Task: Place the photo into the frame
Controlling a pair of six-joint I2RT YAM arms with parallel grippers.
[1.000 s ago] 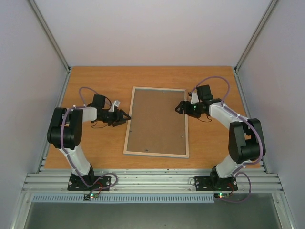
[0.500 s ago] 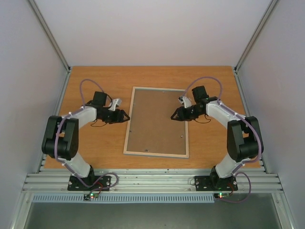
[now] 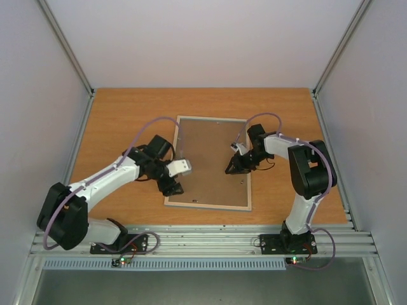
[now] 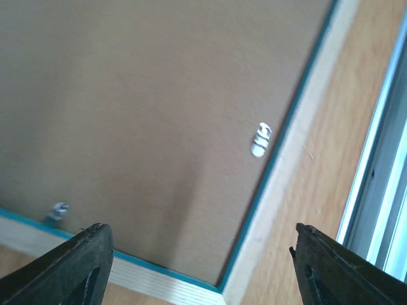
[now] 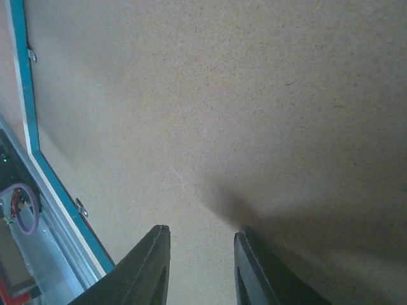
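Large rect. picture frame w/ thin turquoise edges (image 3: 206,204) lies face-down at centre of wood worktop (image 3: 127,108), flat brown backing board (image 3: 206,159) uppermost. Left gripper (image 3: 174,188) is above frame's 8 o'clock edge, near the corner; jaws spread wide, nothing held. Right gripper (image 3: 229,169) is over the board at approx. 3 o'clock; jaws narrowly parted, nothing btwn them. Small metal clip (image 4: 261,140) sits just inside the turquoise edge.

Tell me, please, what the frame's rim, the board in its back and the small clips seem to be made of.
The rim of the frame: pale bare wood by its look, matt, with a turquoise painted inner edge. The backing board: probably brown pressed fibreboard, matt and finely speckled. The clip: metal, since it glints silver.
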